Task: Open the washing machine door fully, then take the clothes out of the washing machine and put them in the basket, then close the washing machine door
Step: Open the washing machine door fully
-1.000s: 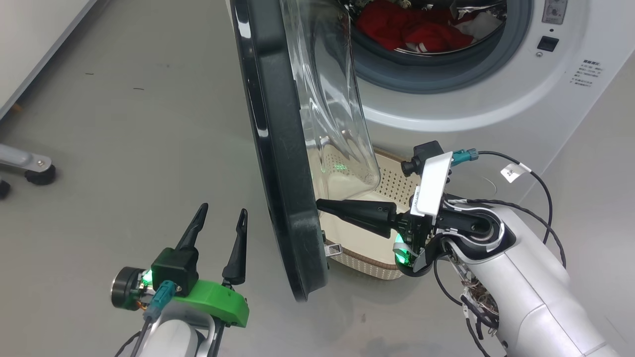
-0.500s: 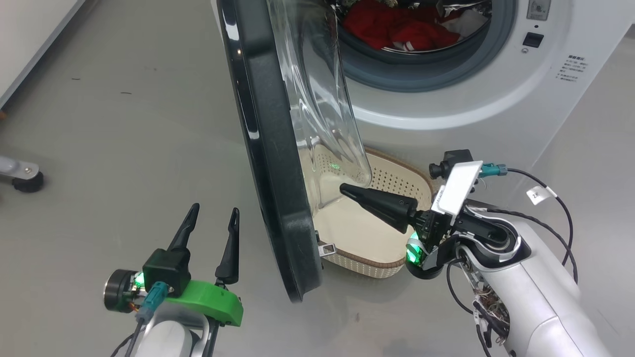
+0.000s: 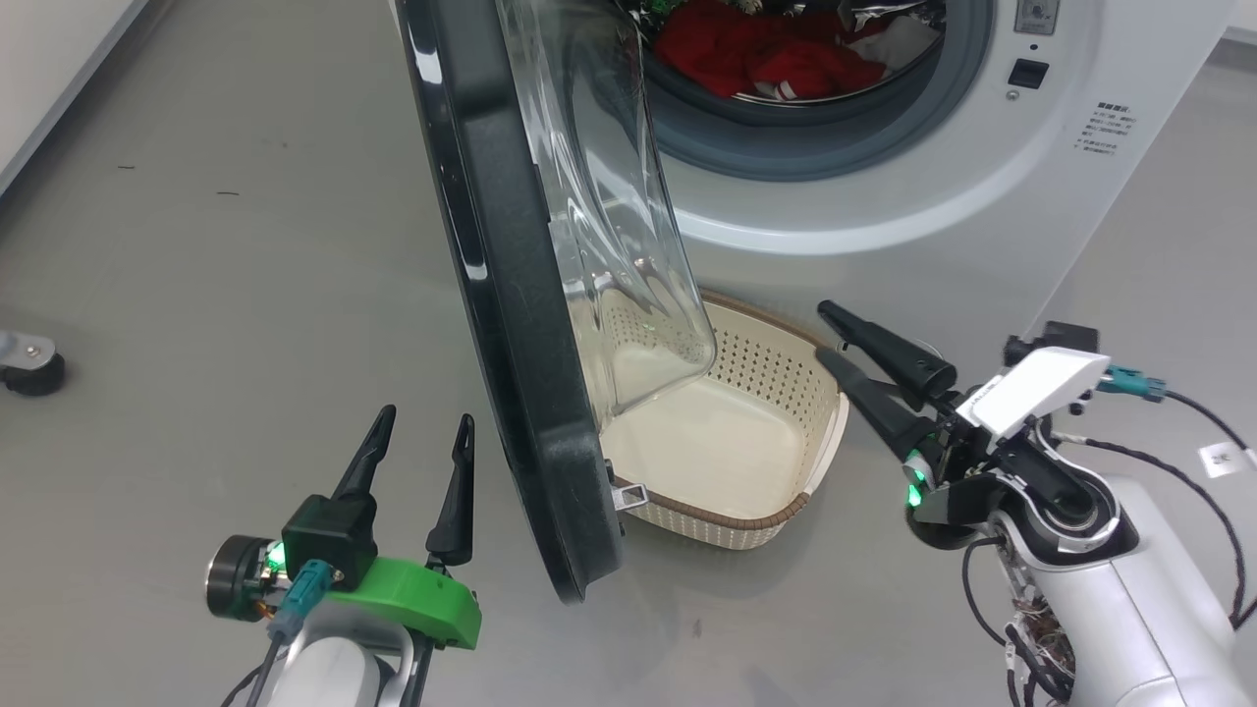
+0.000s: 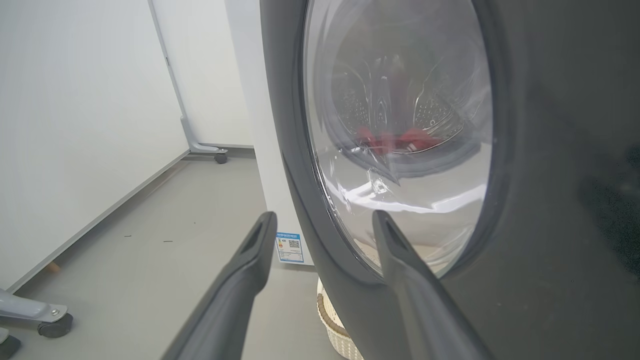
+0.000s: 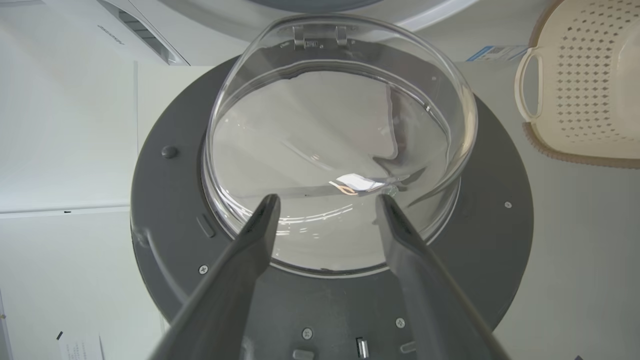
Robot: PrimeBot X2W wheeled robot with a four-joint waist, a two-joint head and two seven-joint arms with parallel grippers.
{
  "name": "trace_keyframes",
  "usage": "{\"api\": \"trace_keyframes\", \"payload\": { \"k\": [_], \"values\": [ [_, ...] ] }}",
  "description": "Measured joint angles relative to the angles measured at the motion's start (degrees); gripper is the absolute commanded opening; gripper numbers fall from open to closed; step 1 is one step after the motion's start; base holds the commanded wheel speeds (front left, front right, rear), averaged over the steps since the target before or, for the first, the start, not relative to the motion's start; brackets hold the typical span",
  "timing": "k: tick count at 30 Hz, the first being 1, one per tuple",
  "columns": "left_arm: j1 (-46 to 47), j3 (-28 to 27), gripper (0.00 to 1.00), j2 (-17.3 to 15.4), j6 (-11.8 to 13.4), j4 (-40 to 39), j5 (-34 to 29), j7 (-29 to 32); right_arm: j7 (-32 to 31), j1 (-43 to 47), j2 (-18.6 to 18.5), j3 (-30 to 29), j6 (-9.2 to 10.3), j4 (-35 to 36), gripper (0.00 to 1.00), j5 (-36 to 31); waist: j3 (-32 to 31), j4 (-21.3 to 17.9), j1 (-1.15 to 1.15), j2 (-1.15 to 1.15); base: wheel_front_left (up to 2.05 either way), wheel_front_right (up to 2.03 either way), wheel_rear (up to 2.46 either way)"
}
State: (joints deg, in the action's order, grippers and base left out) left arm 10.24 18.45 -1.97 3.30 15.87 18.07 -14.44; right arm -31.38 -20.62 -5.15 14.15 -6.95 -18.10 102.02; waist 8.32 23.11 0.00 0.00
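The washing machine (image 3: 884,196) stands with its washing machine door (image 3: 511,295) swung out edge-on, black rim towards me and glass bowl (image 3: 599,226) facing the drum. Red clothes (image 3: 746,49) lie in the drum. The cream basket (image 3: 727,442) sits on the floor below the opening, partly behind the door. My left gripper (image 3: 425,420) is open, just left of the door's outer face. My right gripper (image 3: 825,331) is open beside the basket's right rim, touching nothing. The right wrist view faces the door's inner side (image 5: 340,150) with the right gripper (image 5: 327,200) open. The left gripper (image 4: 324,216) frames the door rim (image 4: 290,150).
Grey floor spreads left of the door. A caster of a wheeled stand (image 3: 29,368) sits at the far left, near a white wall panel (image 4: 75,125). A blue label (image 4: 288,247) shows on the machine's side. The basket's handle (image 5: 530,85) faces the door.
My right gripper has drawn back to the right from the door's inner face and gone from shut to open. The camera has shifted. The left gripper stays put.
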Motion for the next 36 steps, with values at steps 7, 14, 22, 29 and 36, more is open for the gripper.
{"api": "trace_keyframes", "payload": {
  "k": [7, 14, 22, 29, 36],
  "values": [
    [-0.3, -0.4, 1.0, 0.0, 0.1, -0.1, 0.2, 0.0, 14.7, 2.8, -4.0, -4.4, 0.0, 4.7, 1.0, -14.9, 0.1, -0.6, 0.0, 0.0, 0.0, 0.0, 0.0],
    [-0.3, -0.3, 1.0, 0.0, 0.5, -0.1, 0.6, 0.0, 27.9, 5.4, -7.4, -6.1, 0.0, 9.3, 1.0, -27.8, 0.1, -0.8, 0.0, 0.0, 0.0, 0.0, 0.0],
    [-0.4, -0.3, 1.0, 0.0, 0.5, -0.1, 0.6, 0.0, 43.4, 7.3, -15.6, -6.0, -0.02, 11.2, 1.0, -48.4, -0.2, -0.5, 0.0, 0.0, 0.0, 0.0, 0.0],
    [-0.7, -0.3, 1.0, 0.0, 0.6, 0.0, 0.6, 0.0, 47.7, 10.6, -19.0, -4.2, 2.19, 9.8, 1.0, -64.4, -0.7, -0.2, 0.0, 0.0, 0.0, 0.0, 0.0],
    [-1.2, -0.2, 1.0, 0.0, 0.7, 0.3, 0.6, 0.0, 46.7, 14.5, -18.2, -3.3, 7.22, 9.6, 1.0, -72.7, -1.5, 0.1, 0.0, 0.0, 0.0, 0.0, 0.0]
  ]
}}
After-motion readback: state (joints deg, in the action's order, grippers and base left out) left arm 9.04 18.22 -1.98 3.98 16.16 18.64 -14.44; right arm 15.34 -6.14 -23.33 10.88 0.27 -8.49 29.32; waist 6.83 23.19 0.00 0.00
